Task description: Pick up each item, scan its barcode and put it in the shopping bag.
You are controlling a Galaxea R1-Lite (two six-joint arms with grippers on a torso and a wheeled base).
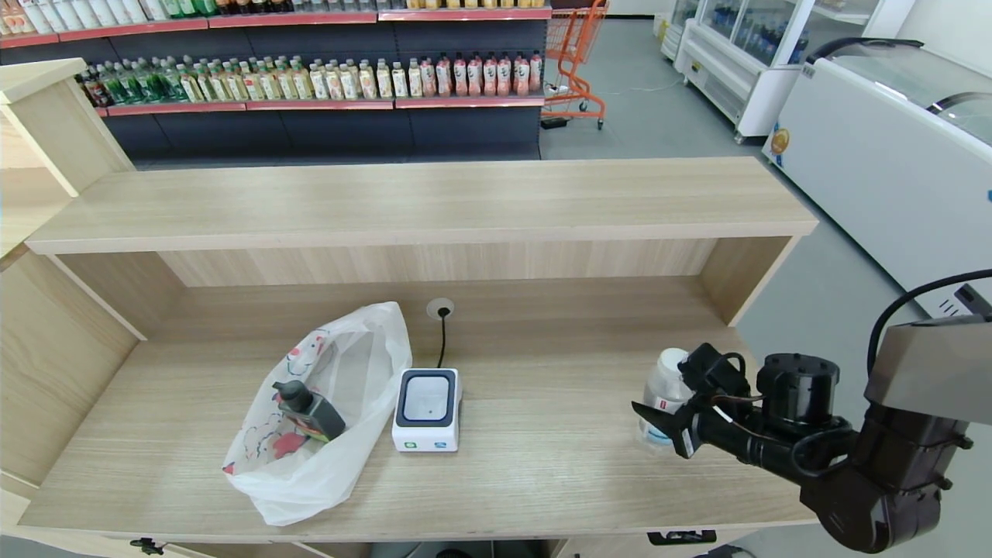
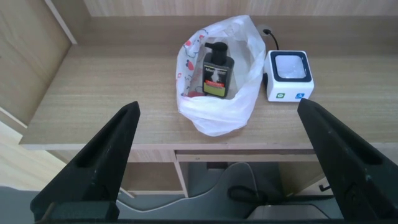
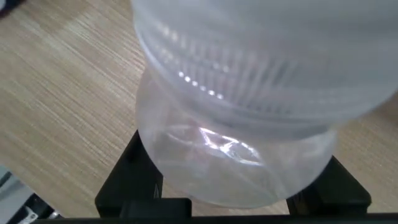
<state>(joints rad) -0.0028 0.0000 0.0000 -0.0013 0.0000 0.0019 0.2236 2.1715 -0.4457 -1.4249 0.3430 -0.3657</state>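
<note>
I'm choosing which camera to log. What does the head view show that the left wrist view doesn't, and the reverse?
Head view adds the clear bottle standing toward the right end of the counter, with the right gripper at it. Left wrist view adds the left gripper, open. Both share the shopping bag holding a black pump bottle, and the scanner beside the bag.

Bright, even store light washes the table [image 1: 542, 465], leaving only soft, faint shadows beside the shopping bag [image 1: 356, 372]. White highlights glint on the clear bottle [image 3: 236, 168], and straight lines bow at the head view's edges.
</note>
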